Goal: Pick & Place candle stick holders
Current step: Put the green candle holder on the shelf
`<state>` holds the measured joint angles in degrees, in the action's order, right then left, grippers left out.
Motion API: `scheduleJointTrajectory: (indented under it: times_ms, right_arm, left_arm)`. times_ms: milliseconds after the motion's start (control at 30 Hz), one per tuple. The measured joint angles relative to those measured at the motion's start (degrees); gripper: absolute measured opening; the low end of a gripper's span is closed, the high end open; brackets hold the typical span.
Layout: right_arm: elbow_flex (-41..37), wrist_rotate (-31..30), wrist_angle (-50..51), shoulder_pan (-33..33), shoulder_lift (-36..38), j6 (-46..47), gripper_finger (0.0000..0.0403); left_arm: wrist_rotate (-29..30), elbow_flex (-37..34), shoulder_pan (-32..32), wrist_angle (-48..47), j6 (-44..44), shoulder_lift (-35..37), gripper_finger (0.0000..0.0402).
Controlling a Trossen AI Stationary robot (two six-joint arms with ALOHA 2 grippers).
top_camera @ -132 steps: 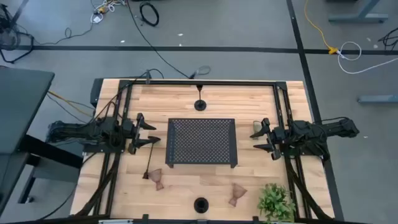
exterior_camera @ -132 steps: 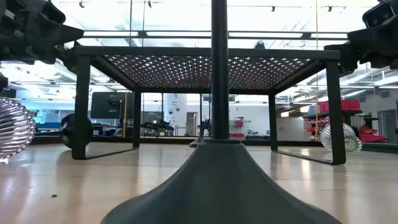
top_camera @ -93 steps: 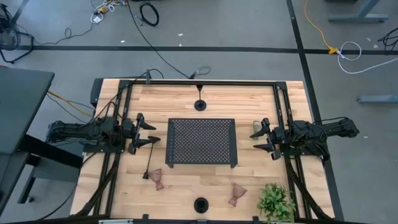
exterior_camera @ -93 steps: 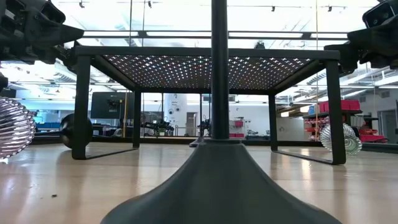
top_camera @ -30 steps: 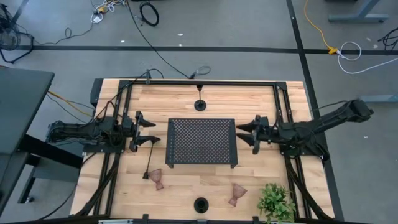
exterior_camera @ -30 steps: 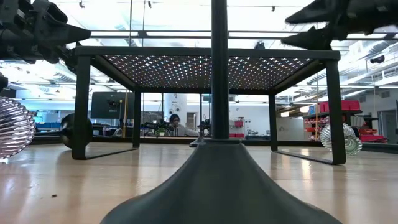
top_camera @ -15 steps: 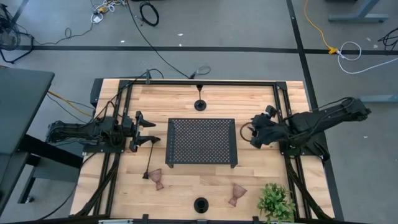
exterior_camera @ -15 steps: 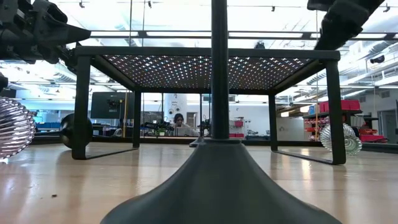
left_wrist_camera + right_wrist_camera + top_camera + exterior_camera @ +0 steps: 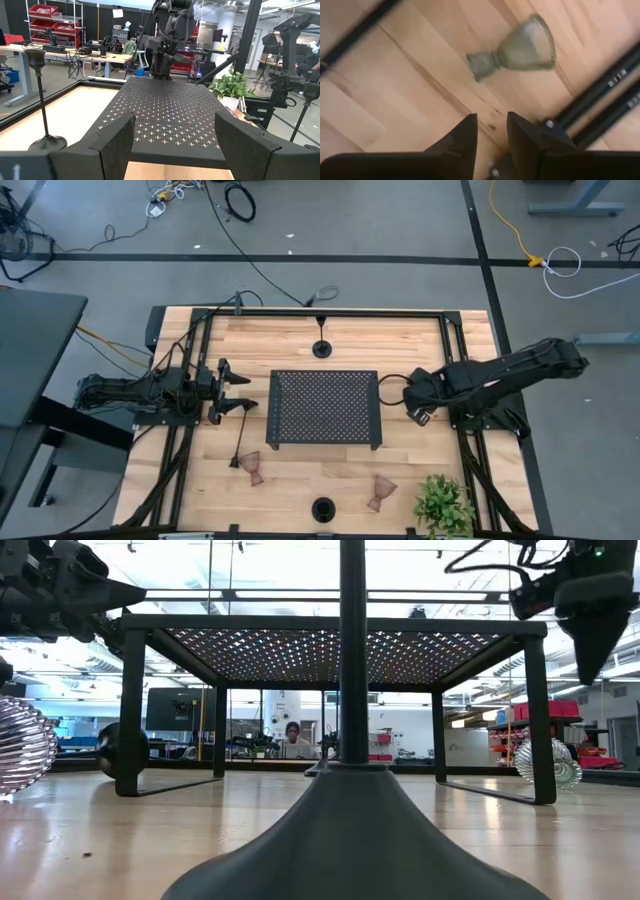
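Note:
The pale green glass holder lies on its side on the table, right of the black perforated tray; it also shows in the low view. My right gripper points down above it, open by a narrow gap and touching nothing; in the high view the arm hides the holder. My left gripper waits open left of the tray. Black holders stand far centre and near centre; a third lies at the left. Two pinkish holders are near the front.
A leafy plant stands at the near right corner. Black frame rails run along the table's sides and far edge. Bare wood shows between the tray and the far rail. A person sits in the room beyond the table.
My right gripper has tipped from level, pointing toward the table's left from right of the tray, to pointing down. It has drawn back a little toward the table's right, over the pale green holder. The holders have kept still.

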<state>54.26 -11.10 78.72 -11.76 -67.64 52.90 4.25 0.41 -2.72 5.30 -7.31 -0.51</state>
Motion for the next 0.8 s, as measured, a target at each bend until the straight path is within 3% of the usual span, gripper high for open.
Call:
scheduleJointTrajectory:
  times_ms: [167,433,533,800]
  right_arm:
    - [-0.01,0.19,0.85,0.23,-0.99,-0.04,0.01]
    - [-0.02,0.13,0.59,2.09,-1.0,15.9,0.0109]
    - [-0.02,-1.17,0.37,3.26,-1.0,21.9,0.0129]
    - [-2.75,-3.51,-5.63,5.45,-0.95,25.24,0.0205]
  left_arm:
    - [0.0,0.0,0.0,0.0,0.0,0.0,0.0271]
    - [-0.01,0.0,0.0,0.01,-0.01,0.0,0.0271]
    - [-0.02,0.0,0.0,0.02,-0.05,0.0,0.0271]
    - [-0.02,0.01,0.0,0.02,-1.33,0.0,0.0271]
